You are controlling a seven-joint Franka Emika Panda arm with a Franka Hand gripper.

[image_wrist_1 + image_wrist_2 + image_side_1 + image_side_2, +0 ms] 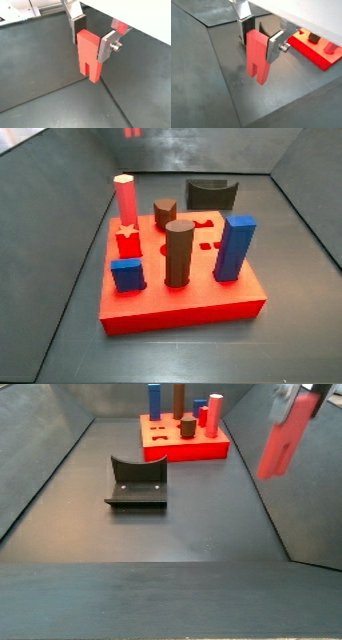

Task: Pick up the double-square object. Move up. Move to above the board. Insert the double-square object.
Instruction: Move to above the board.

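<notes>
My gripper is shut on the double-square object, a slim red bar with a slot in its lower end. The bar hangs upright between the silver fingers, clear of the dark floor, in both wrist views. In a side view the gripper holds the bar in the air near the right wall, to the right of the board and nearer the camera. The board is a thick red block with shaped holes. A corner of it shows in a wrist view.
On the board stand a pink hexagonal post, a red star peg, two brown cylinders, a tall blue block and a short blue block. The dark fixture stands on the floor near the board. Grey walls enclose the floor.
</notes>
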